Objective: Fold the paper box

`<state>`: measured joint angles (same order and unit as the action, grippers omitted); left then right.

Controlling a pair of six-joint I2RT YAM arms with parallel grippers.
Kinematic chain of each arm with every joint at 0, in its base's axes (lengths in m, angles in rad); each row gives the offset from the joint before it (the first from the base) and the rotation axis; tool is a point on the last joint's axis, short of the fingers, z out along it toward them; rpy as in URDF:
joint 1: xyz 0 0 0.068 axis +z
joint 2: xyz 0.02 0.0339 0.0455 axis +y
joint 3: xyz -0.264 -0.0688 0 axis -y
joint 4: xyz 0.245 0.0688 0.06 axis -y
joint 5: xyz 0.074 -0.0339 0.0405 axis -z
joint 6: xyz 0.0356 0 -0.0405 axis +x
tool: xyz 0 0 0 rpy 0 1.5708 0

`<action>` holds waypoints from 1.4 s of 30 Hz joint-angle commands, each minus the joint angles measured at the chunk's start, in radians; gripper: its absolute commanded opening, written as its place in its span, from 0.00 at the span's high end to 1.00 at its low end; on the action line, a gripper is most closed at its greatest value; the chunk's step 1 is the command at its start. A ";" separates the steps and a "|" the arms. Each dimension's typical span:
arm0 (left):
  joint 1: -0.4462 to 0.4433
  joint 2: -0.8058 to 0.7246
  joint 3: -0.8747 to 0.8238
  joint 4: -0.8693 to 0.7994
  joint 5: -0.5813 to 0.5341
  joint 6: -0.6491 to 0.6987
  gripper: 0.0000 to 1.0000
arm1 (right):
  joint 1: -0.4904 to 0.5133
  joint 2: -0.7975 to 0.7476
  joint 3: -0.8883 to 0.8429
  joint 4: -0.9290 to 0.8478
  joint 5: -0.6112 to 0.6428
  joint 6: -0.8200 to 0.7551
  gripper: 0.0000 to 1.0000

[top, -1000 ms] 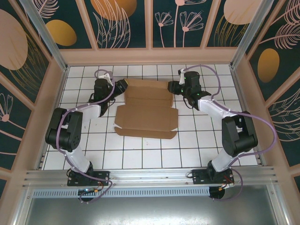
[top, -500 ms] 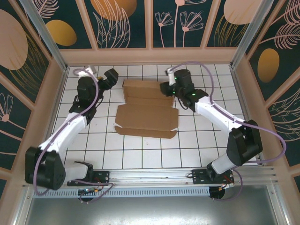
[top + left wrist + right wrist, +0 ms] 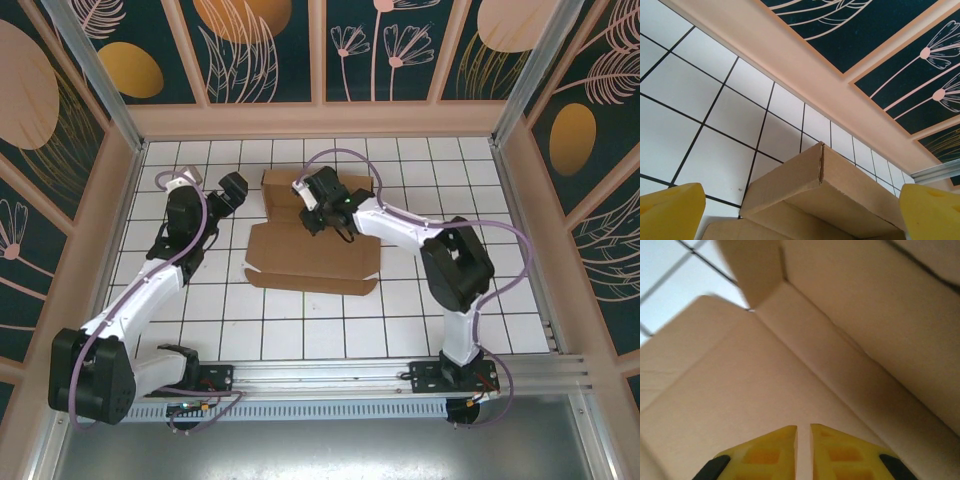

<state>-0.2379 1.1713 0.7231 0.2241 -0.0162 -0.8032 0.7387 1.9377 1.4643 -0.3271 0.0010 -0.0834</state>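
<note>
Cardboard, plain brown and matte, lies near the middle of the white tiled table (image 3: 420, 300) in the top view. The paper box (image 3: 312, 258) is a die-cut sheet, its near panel flat with a narrow flap along the front and its far part folded up into a low wall. The left gripper (image 3: 236, 186) hangs just beside the far left corner, apart from it. The right gripper (image 3: 312, 218) is above the sheet by the crease.

From the left wrist, two yellow fingertips (image 3: 670, 212) sit in the bottom corners, spread wide, with the box's raised corner between them and a short slit at its fold.

From the right wrist, ribbed yellow fingertips (image 3: 765, 452) are pressed almost together, the thin gap between them empty, over smooth cardboard where creases meet.
</note>
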 commanded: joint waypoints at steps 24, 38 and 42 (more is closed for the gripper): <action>-0.068 0.210 0.116 0.029 0.200 0.080 0.33 | -0.379 0.237 0.438 0.068 -0.187 0.158 0.79; -0.381 0.973 0.773 -0.210 0.246 0.073 0.94 | -0.419 -0.039 0.205 0.174 0.031 0.259 0.57; -0.401 1.080 0.846 -0.343 0.245 0.102 0.98 | -0.432 -0.081 0.163 0.167 0.039 0.255 0.55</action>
<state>-0.6369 2.1979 1.5249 0.0345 0.2176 -0.7376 0.3145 1.9095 1.6489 -0.2050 -0.0158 0.1493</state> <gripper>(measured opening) 0.046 0.447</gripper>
